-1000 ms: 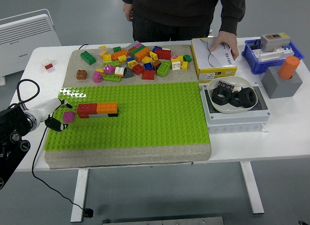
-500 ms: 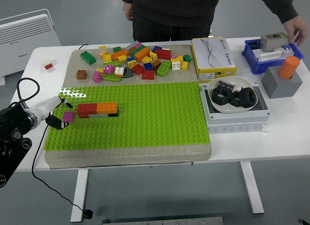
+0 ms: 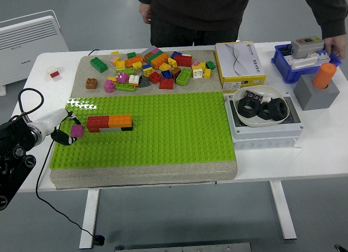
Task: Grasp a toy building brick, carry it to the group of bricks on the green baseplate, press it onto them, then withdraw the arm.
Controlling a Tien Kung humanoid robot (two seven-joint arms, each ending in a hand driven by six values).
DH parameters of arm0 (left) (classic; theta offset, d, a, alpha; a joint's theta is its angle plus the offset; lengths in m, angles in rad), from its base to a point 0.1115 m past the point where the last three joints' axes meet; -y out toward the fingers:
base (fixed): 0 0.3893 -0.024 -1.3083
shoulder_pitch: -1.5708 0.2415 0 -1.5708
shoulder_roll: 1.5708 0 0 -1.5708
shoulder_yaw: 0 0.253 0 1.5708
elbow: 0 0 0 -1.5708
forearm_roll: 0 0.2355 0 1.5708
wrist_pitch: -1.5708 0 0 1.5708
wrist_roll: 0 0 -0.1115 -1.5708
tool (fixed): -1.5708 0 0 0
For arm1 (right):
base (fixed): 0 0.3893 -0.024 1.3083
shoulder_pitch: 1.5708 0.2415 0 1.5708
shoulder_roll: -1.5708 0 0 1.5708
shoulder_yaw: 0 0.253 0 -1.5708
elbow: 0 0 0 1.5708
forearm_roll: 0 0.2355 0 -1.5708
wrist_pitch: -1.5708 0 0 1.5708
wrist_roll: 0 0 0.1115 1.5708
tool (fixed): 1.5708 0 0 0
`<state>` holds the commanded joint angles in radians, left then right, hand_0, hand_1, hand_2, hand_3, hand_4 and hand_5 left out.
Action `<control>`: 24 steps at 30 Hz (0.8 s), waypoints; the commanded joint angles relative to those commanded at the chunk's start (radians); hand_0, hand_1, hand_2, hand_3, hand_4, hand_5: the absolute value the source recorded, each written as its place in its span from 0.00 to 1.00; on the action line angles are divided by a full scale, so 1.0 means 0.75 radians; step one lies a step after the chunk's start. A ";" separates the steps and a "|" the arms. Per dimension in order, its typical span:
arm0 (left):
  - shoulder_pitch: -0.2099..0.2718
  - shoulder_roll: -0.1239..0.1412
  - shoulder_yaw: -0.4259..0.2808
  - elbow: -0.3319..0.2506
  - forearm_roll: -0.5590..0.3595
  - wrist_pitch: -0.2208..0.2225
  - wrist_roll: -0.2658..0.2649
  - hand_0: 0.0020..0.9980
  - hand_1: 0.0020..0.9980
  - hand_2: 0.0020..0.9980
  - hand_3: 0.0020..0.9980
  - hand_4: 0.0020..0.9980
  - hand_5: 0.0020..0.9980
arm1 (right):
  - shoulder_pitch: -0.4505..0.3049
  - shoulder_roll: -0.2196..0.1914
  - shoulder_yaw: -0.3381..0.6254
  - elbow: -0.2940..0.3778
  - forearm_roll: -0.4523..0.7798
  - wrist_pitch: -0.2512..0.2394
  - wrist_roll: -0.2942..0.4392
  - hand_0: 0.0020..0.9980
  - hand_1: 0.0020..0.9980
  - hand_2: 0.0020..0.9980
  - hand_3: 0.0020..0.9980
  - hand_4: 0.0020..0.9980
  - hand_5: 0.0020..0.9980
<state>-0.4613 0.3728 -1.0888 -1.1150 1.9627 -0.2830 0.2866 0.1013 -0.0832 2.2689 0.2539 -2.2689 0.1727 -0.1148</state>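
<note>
The green baseplate (image 3: 163, 127) lies on a grey slab in the middle of the table. On its left part stands a row of joined bricks (image 3: 109, 123): red, orange, with black and white below. My left hand (image 3: 64, 128) sits at the baseplate's left edge and is shut on a small pink brick (image 3: 76, 131), held just left of the row and a little apart from it. A heap of loose coloured bricks (image 3: 152, 67) lies on the slab behind the baseplate. My right arm is out of view.
A white bowl of black rings (image 3: 261, 106) sits in a grey tray right of the baseplate. A yellow box (image 3: 239, 62), a blue bin (image 3: 304, 59) and a grey block with an orange cylinder (image 3: 318, 86) stand at the back right. A person's hand (image 3: 337, 44) rests by the bin.
My left hand has stayed about where it was with the pink brick. The person's hand left the yellow box and moved right to the blue bin.
</note>
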 joint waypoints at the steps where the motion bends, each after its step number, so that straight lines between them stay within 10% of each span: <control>1: 0.000 -0.001 0.001 0.001 0.000 0.002 0.000 1.00 0.99 0.97 0.63 0.67 0.00 | 0.000 0.000 0.000 0.000 0.000 0.000 0.000 0.67 0.63 0.68 0.70 0.70 0.99; 24: -0.003 -0.011 0.008 0.020 -0.007 0.076 -0.009 1.00 0.96 0.91 0.47 0.65 0.00 | -0.004 -0.001 0.000 0.002 0.000 0.001 -0.002 0.67 0.63 0.68 0.70 0.70 0.99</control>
<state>-0.4632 0.3648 -1.0829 -1.1000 1.9575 -0.2259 0.2800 0.0983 -0.0841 2.2689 0.2554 -2.2689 0.1732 -0.1166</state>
